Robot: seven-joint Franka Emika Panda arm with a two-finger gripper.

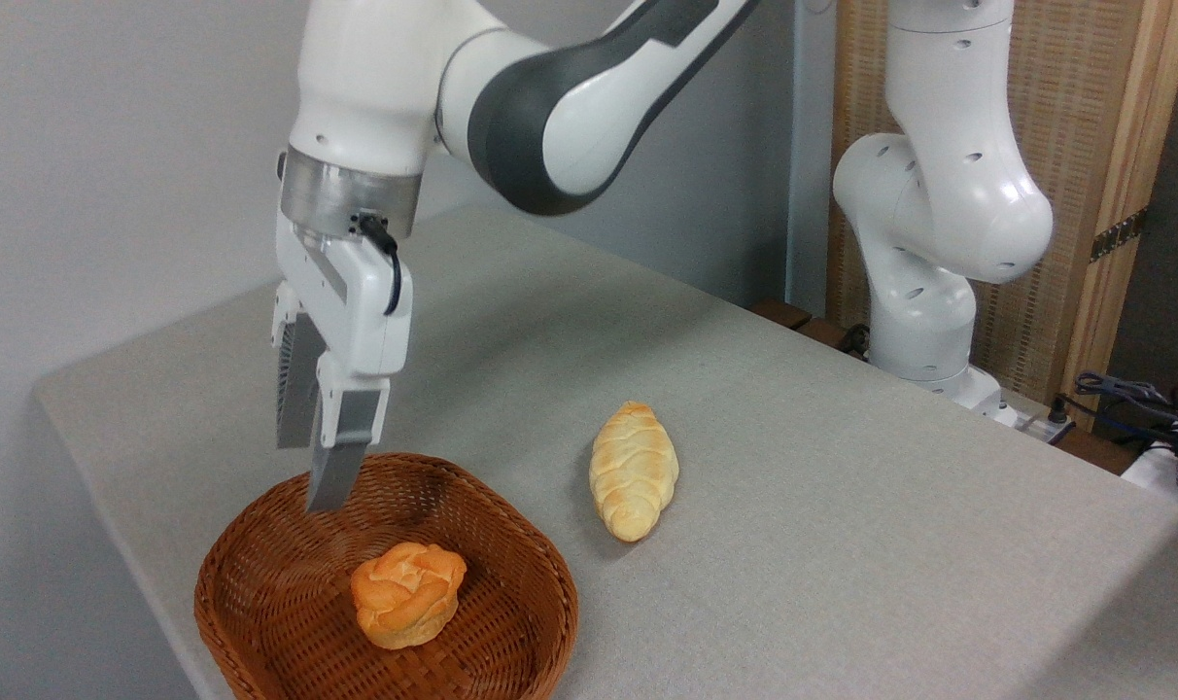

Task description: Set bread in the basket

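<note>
My gripper [314,474] hangs above the far left part of the wicker basket [259,574], pointing down, and it holds nothing. Its two fingers [341,457] overlap from this angle, one partly behind the other, with only a thin sliver showing between them, but they are spread wide open. The tip of the nearer finger shows against the basket's back rim, and I cannot tell whether it is over the inside or just behind the rim; it is clear of the bun. The bun [407,593], small, round and orange-golden with a knotted top, sits inside the basket on its woven floor, a little to the right of the middle and toward the near side, tilted slightly. It is apart from my fingers, lower and to the right of them. The basket stands near the front left corner of the grey table [842,506], its near edge cut off by the bottom of the view. To the right of the basket, on the bare tabletop and not touching it, lies a pale yellow braided loaf [633,472], lengthwise from back to front. My arm [570,107] reaches in from the upper right, and its white base [924,321] stands at the table's far right edge, before a wooden panel [1085,146].
</note>
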